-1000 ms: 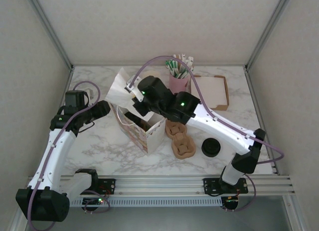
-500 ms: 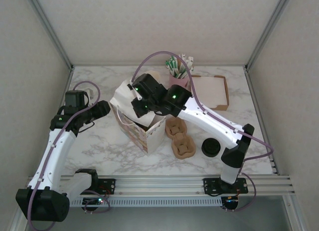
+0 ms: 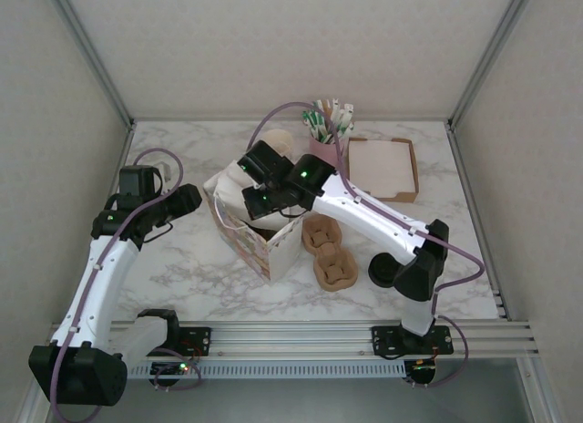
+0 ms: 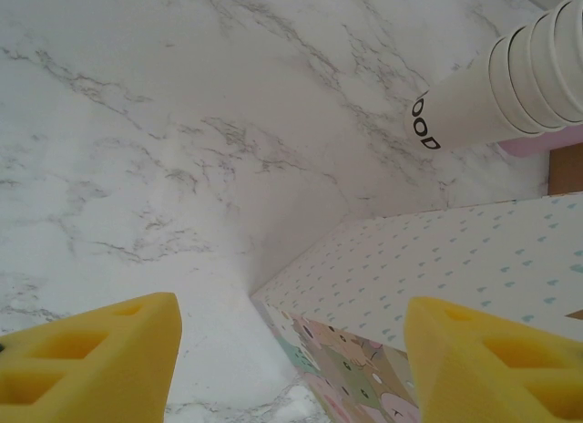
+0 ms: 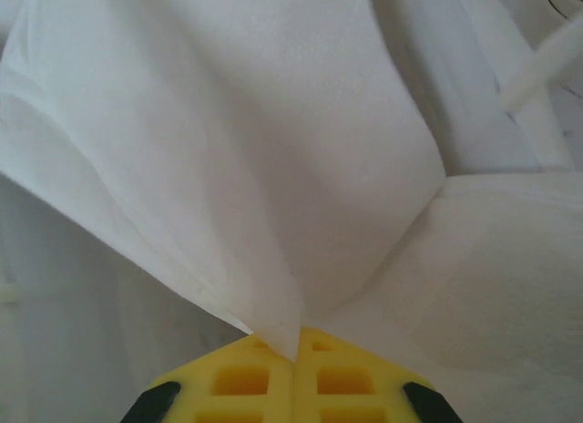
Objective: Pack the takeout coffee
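**A:** Nearest in, the left gripper: yellow foam pads well apart, nothing between them, the printed paper bag just beside it.

**B:** And the right gripper?

**A:** Pinched tight on a soft, creased white napkin, right at the bag's open mouth. Straight down looks like the way in. Beyond, stacked paper cups stand upright on the marble table.
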